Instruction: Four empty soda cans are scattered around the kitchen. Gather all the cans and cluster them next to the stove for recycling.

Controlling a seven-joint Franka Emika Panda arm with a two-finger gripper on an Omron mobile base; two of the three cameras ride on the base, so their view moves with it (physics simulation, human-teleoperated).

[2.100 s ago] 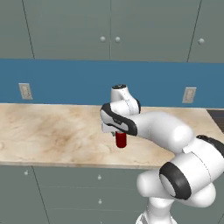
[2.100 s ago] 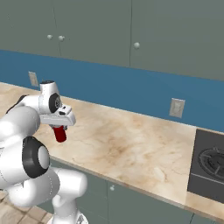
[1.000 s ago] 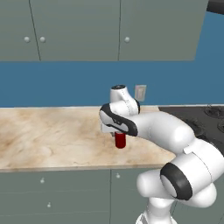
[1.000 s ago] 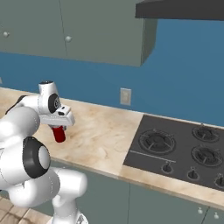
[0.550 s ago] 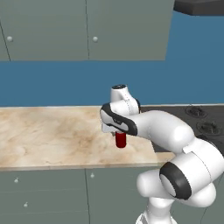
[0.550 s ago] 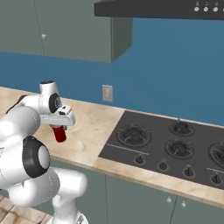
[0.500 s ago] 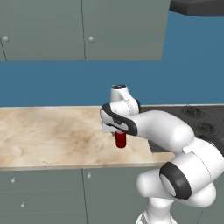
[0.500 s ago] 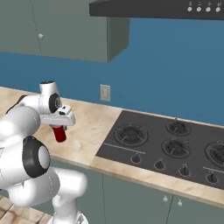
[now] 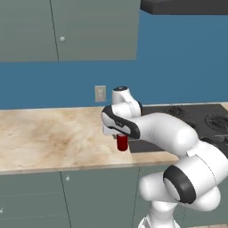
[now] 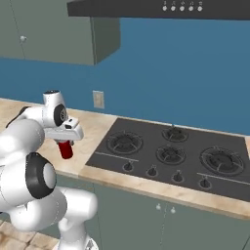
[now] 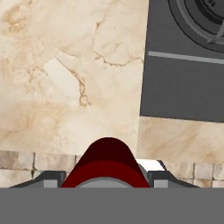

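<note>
A red soda can (image 9: 122, 142) hangs upright in my gripper (image 9: 121, 137), which is shut on its upper part, a little above the marble counter (image 9: 49, 138). From the right base view the same can (image 10: 65, 149) sits under the gripper (image 10: 65, 142), left of the black stove (image 10: 171, 151). In the hand view the can (image 11: 106, 164) bulges up between the two fingertips (image 11: 51, 178), and below it lie the counter (image 11: 65, 65) and the stove's left edge (image 11: 183, 74). The stove (image 9: 187, 116) starts just right of the held can.
A wall outlet (image 9: 100, 93) sits on the blue wall behind the counter. Grey upper cabinets (image 9: 67, 26) and a range hood (image 10: 161, 9) hang overhead. The counter's front edge and floor tiles (image 11: 26, 168) show beneath the can in the hand view.
The base has driven right along the counter, so the whole scene slid left and the stove came into view. The arm keeps the same pose with the red can still gripped.
</note>
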